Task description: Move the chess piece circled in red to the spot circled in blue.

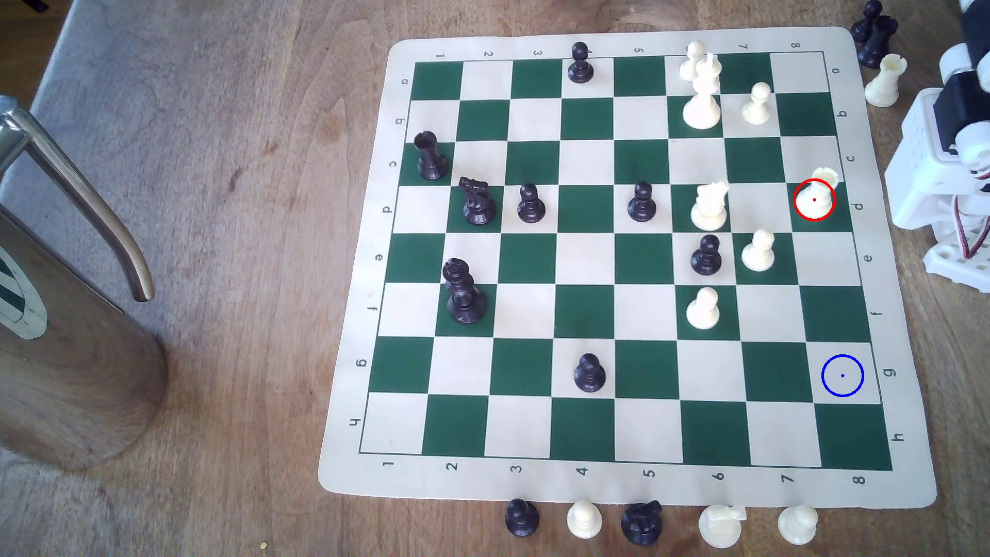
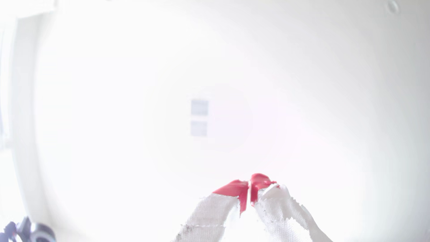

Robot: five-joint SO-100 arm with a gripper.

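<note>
Overhead, the exterior view looks down on a green-and-cream roll-up chessboard mat lying on a brown wooden table. A small cream-white plastic rook, ringed in red, stands upright on a dark green square at the mat's edge toward the exterior view's right, in the row lettered d and the column numbered 8. The blue-ringed cream square, with a blue dot at its centre, lies in the same column, three rows nearer the bottom of the exterior view, in row g; no piece stands on it. A cream knight stands in row d, two squares to the exterior view's left of the rook, and a round-headed cream pawn stands one row below, near both. The white plastic robot arm base sits off the mat at the exterior view's right edge, well apart from the rook.

The wrist view is washed out by glare. In it the gripper shows two white cloth-wrapped fingers with red tips pressed together, closed on nothing.
</note>
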